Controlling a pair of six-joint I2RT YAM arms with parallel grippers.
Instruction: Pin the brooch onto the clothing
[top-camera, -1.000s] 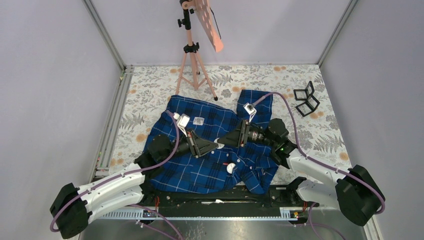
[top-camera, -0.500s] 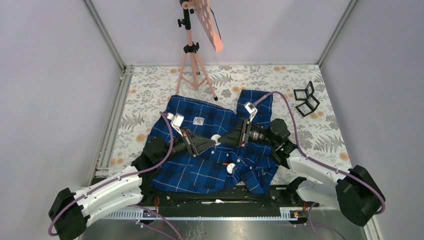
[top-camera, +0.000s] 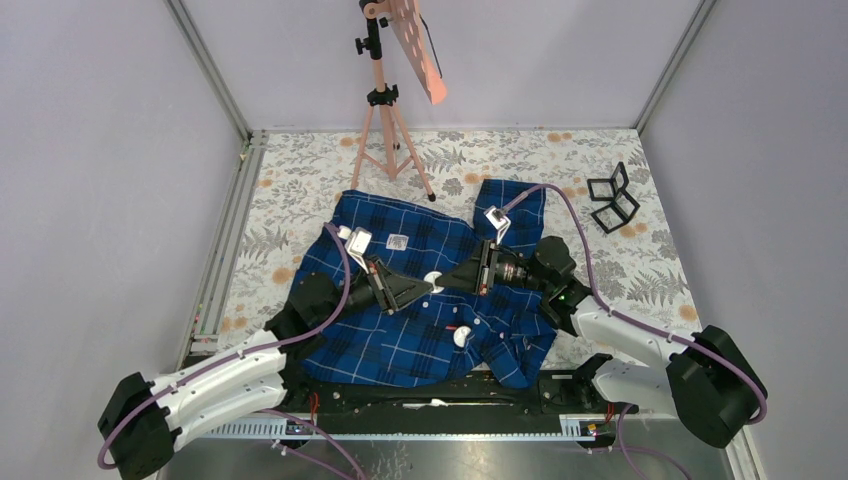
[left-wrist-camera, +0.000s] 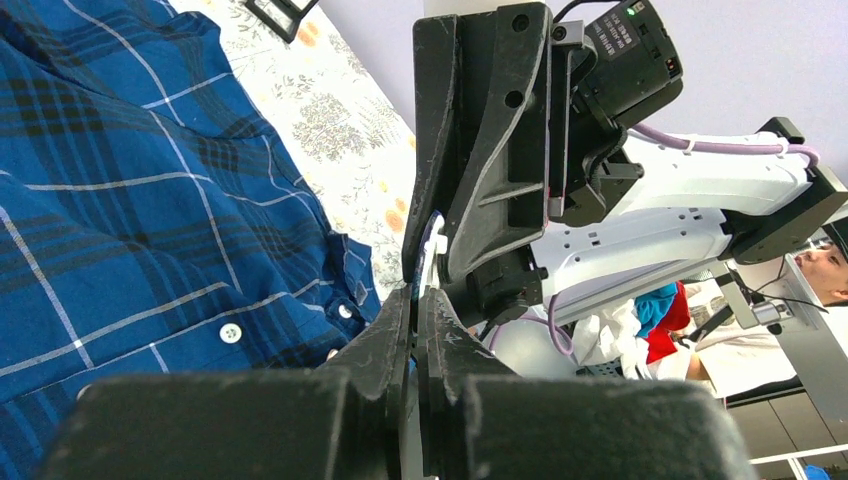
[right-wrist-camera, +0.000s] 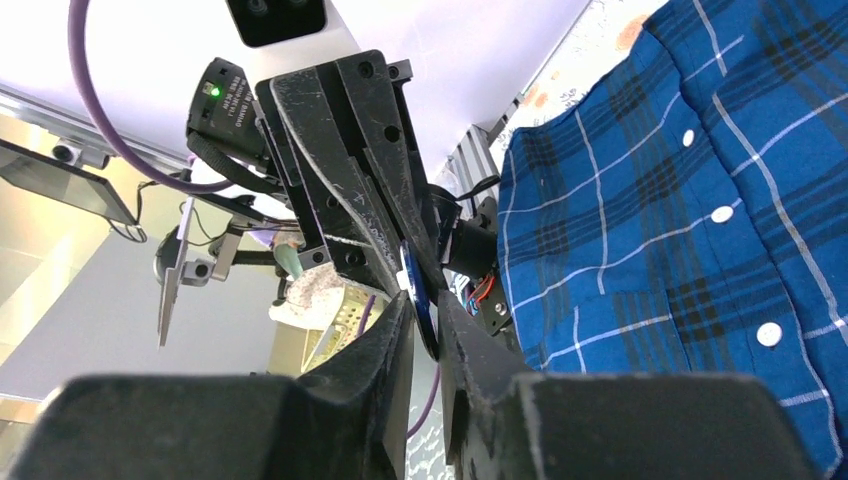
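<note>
A small round white brooch (top-camera: 433, 281) is shown held edge-on at the centre of the frame, over a large dark-blue plaid button-up shirt (top-camera: 390, 350) that is spread across the floral-patterned table (top-camera: 300, 180). The brooch is pinched between the tightly closed fingers of the left gripper (top-camera: 424, 288). The right gripper (top-camera: 445, 279), met tip to tip with it, is shown with jaws narrow around the same disc (whether its pads press it cannot be told).
</note>
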